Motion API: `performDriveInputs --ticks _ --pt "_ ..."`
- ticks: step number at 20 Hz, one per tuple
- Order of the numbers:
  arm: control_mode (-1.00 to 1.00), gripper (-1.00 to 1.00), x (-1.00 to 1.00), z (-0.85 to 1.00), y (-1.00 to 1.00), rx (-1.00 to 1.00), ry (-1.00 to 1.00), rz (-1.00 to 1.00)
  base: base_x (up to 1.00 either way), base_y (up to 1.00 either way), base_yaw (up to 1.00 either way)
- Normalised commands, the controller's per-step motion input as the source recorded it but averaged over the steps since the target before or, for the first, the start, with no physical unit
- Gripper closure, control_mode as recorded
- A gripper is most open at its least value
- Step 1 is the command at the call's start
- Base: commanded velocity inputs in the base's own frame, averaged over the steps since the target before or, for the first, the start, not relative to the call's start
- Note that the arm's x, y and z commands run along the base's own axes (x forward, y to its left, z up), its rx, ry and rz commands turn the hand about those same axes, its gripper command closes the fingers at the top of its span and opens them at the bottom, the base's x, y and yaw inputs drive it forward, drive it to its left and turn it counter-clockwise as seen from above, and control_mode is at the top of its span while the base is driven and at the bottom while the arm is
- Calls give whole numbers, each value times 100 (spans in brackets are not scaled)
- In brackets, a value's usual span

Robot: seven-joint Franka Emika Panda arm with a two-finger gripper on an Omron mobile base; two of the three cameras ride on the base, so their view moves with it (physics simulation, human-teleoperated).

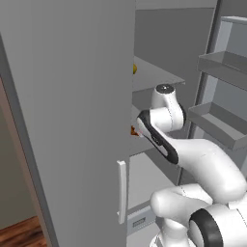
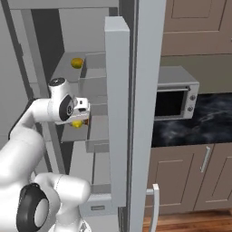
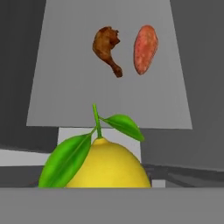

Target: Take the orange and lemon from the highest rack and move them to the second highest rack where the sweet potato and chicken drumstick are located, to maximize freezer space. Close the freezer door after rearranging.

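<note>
Hand [image 2: 83,118] grips the lemon [image 3: 107,164] tight, in front of the second highest rack [image 3: 70,92], where the chicken drumstick [image 3: 107,49] and sweet potato [image 3: 145,49] lie side by side.

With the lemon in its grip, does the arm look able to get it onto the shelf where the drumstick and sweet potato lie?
Probably yes. The gripper is shut on the lemon just in front of the second highest rack, with bare board short of the chicken drumstick and sweet potato.
</note>
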Motion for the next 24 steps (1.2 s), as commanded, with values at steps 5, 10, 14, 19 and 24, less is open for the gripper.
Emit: performDriveInputs --ticks 5,10,14,19,24 --pt "-100 100 70 -41 0 0 0 0 0 0 0" --pt "-100 100 70 -39 0 0 0 0 0 0 0" --pt "-100 100 67 -33 0 0 7 0 0 0 0" --pt "-100 100 58 -33 0 0 14 0 0 0 0" --pt "-100 100 41 -42 0 0 13 2 0 0 0"
